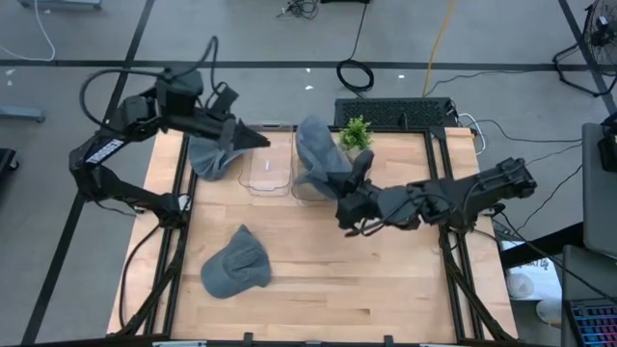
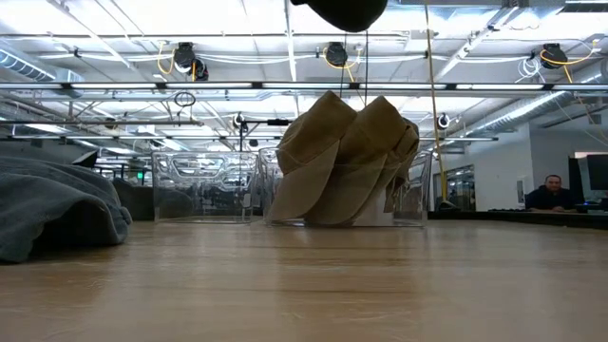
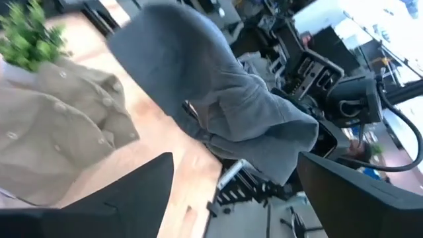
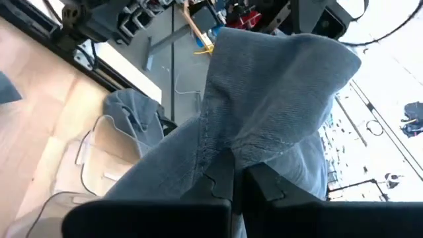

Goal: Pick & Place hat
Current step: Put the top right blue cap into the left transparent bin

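Note:
My right gripper (image 4: 239, 182) is shut on a grey-blue hat (image 1: 316, 154), held up over a clear bin (image 1: 307, 185) at the table's far middle. That bin holds tan hats (image 2: 342, 161). My left gripper (image 1: 253, 140) hovers open over the far left of the table, pointing toward the right arm's hat (image 3: 218, 99). A second grey hat (image 1: 207, 156) lies below the left arm beside an empty clear bin (image 1: 268, 173). A third grey hat (image 1: 236, 262) rests crown-up on the near left of the table. My right gripper pinches a bunched fold of the grey-blue hat's cloth (image 4: 228, 155) between its two shut fingers (image 4: 264, 184). It reaches in level from the table's right side. The hat is lifted clear and stands up beyond the fingers, above the tan hats.
A small potted plant (image 1: 356, 133) stands at the far edge just behind the bins. Bare wood lies across the near and right parts of the table (image 1: 386, 280). Cables and a black mesh-topped panel lie on the floor beyond the far edge.

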Tool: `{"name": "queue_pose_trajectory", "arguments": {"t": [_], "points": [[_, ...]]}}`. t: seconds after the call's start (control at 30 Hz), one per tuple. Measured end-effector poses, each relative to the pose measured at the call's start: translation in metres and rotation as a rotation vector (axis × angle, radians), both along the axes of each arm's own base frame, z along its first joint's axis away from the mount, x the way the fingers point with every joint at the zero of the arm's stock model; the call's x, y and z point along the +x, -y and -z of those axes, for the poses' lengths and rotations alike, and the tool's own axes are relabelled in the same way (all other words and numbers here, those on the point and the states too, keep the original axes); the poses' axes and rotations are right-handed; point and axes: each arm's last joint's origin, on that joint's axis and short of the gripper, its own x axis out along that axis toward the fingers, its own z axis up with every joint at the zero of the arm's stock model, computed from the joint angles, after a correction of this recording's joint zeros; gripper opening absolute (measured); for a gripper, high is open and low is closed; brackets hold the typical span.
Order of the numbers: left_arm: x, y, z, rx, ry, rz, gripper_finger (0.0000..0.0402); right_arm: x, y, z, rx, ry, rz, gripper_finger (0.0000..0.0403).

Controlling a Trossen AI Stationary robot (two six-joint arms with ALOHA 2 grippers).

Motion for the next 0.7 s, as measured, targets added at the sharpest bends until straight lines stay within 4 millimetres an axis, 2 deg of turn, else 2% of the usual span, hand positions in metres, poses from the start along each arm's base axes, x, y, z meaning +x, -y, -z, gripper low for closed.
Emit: {"name": "queue_pose_trajectory", "arguments": {"t": [0.33, 0.7], "points": [[0.035, 0.003, 0.006, -0.030, 0.040, 0.081, 0.0327, 0.001, -0.008, 0.004, 0.031, 0.006, -0.018, 0.0000], [0.077, -0.006, 0.020, -0.077, 0.062, 0.106, 0.0332, -0.001, -0.016, 0.004, 0.037, 0.008, -0.043, 0.0000]]}}
